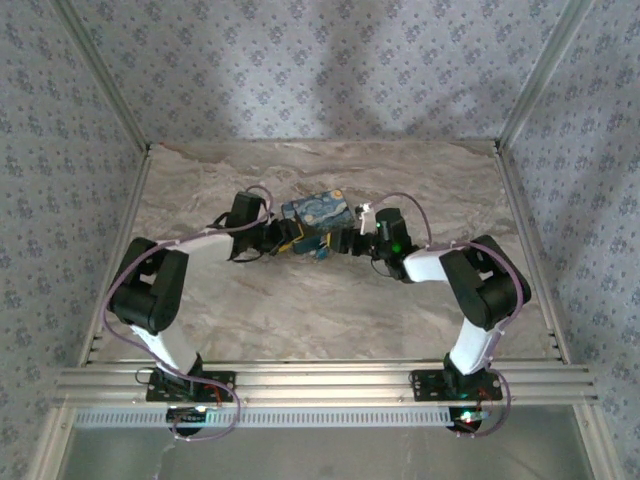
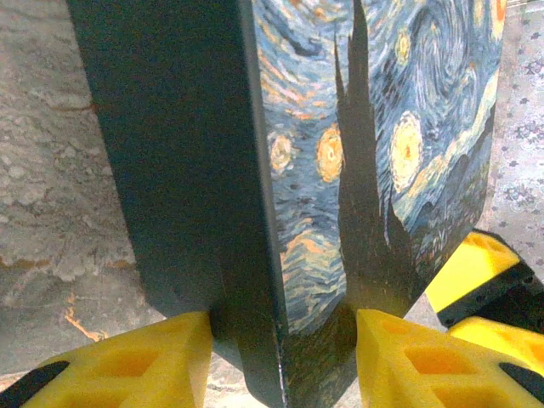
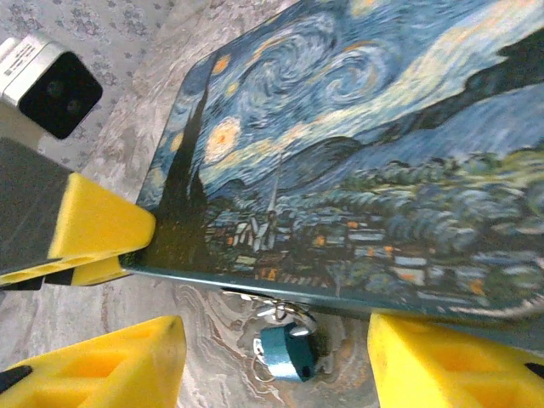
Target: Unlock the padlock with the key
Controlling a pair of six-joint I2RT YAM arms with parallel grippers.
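Box (image 1: pixel 315 222), just 12 o'clock of the middle of the table (image 1: pixel 300 330), is being clamped at one corner by the left gripper (image 2: pixel 282 321), yellow fingers pressing both faces; its starry-night print is carrying no readable writing. Padlock (image 3: pixel 285 357) is hanging at the box's 6 o'clock edge seen from the right wrist, untouched between the wide-apart, empty fingers of the right gripper (image 3: pixel 274 336). Closing gently on the blue-green padlock, with the left steadying the box, is looking like the sound move.
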